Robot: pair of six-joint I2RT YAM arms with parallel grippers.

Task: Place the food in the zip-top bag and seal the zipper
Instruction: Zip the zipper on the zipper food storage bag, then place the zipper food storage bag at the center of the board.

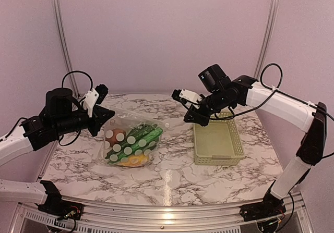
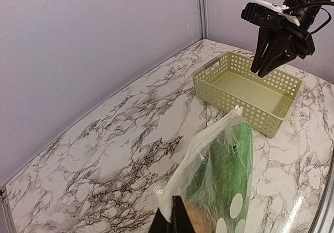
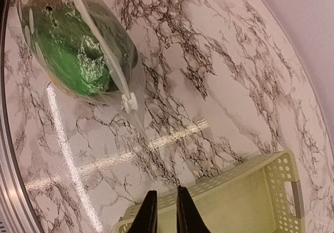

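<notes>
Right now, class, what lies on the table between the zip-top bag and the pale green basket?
Nothing: only bare marble table separates the zip-top bag from the basket. The top external view shows it; the right wrist view agrees.

The table point(image 1: 172, 178) has a white marble-pattern top with dark veins and a metal rail point(image 1: 167, 208) along its near edge. Two items lie on it. The bag point(image 1: 124, 119), clear with white dots, lies left of centre and contains green, yellow and brown food point(image 1: 142, 135). The basket point(image 1: 218, 160), pale green with perforated walls, stands right of centre, near the bag but not touching it.
</notes>
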